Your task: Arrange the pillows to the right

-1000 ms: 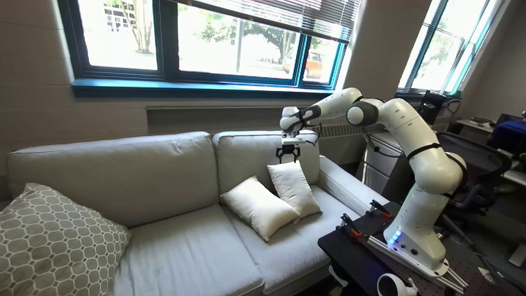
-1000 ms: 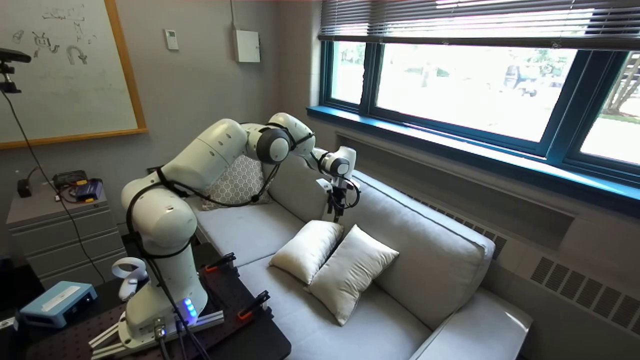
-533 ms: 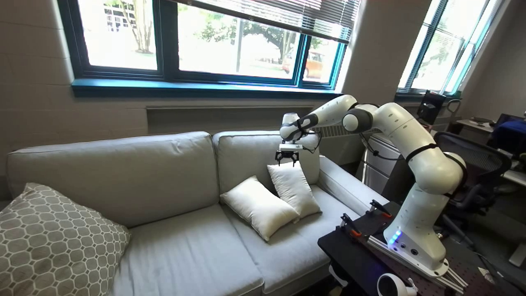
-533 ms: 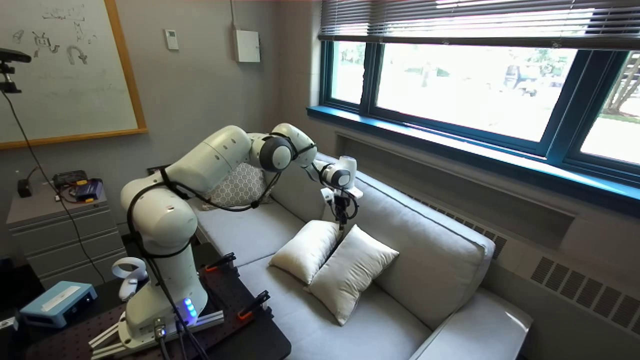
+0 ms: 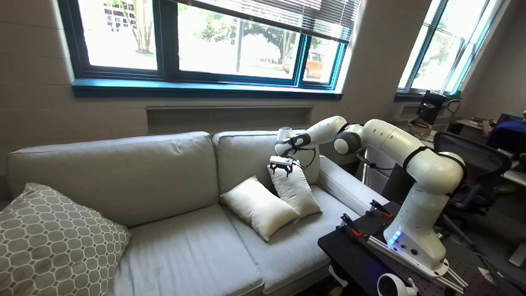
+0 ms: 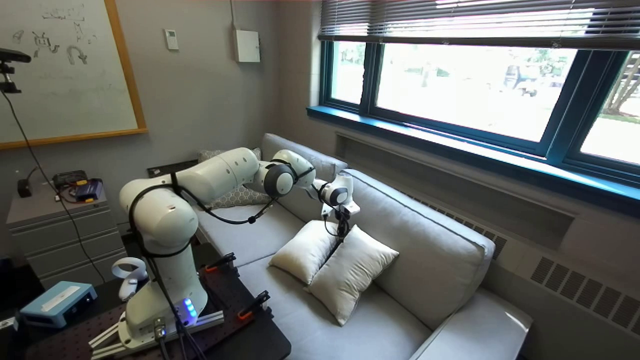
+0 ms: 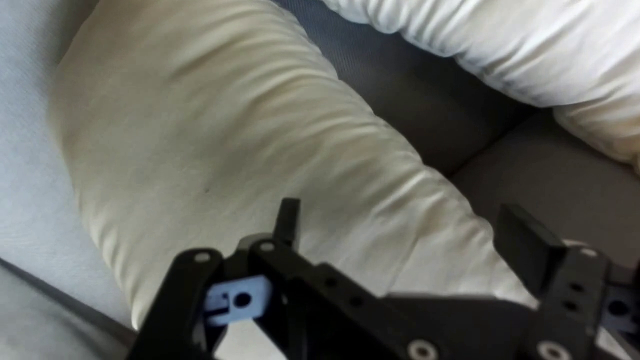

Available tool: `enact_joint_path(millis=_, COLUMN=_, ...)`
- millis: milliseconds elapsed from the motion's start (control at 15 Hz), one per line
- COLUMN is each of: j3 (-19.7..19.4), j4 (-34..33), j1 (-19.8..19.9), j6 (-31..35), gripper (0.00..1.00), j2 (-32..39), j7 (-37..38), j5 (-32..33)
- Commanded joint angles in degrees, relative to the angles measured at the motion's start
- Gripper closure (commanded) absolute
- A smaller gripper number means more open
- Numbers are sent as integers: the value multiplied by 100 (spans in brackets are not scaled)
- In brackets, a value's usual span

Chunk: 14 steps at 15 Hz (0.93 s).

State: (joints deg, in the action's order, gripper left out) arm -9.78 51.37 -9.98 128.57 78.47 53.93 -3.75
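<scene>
Two cream-white pillows lie against each other on the sofa seat in both exterior views. The pillow nearer the armrest (image 5: pixel 298 195) (image 6: pixel 354 275) leans on the sofa back. The other pillow (image 5: pixel 259 207) (image 6: pixel 302 252) lies beside it, tilted. My gripper (image 5: pixel 280 172) (image 6: pixel 342 236) is low at the back of the pillows, near the gap between them. In the wrist view my gripper (image 7: pixel 402 220) is open. One finger is over the near pillow (image 7: pixel 210 150); the other is just past its edge, over the grey sofa. Another pillow (image 7: pixel 540 45) shows at top right.
The grey sofa's back (image 5: pixel 250 154) rises behind the pillows. The armrest (image 5: pixel 349 185) (image 6: pixel 480 325) is at the sofa's end. A grey patterned pillow (image 5: pixel 61 242) is at the far end. The robot's black table (image 5: pixel 341 250) stands in front of the sofa.
My gripper has come down toward the pillows, in front of the top of the pillow nearer the armrest in an exterior view. The pillows have not moved.
</scene>
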Motion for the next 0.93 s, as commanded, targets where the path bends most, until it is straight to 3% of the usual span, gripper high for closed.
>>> enact_joint_path(millis=0, j3=-603, j4=-1353, j1=-256, j6=-293, gripper=0, j2=1038, j7=814, j5=392)
enact_joint_path(millis=67, j3=-841, j4=-1568, j1=-349, j6=-349, gripper=0, j2=1258, j7=1029, j5=552)
enact_joint_path(millis=133, j3=-805, j4=-433, j1=-476, j6=60, gripper=0, j2=620, j7=1220, j5=976)
enact_joint_path(millis=467, j3=-1200, j4=-381, j1=-763, j6=-319, gripper=0, j2=742, j7=1851, j5=2132)
enact_joint_path(millis=533, j3=-1252, j4=-368, j1=-798, j6=-441, gripper=25, j2=742, j7=1914, j5=2315)
enact_joint_path(millis=600, j3=-1255, j4=-378, j1=-812, j6=-539, gripper=26, j2=742, j7=1953, j5=2458)
enact_joint_path(millis=867, j3=-1164, j4=-474, j1=-717, j6=-813, gripper=57, j2=725, j7=2037, j5=2765)
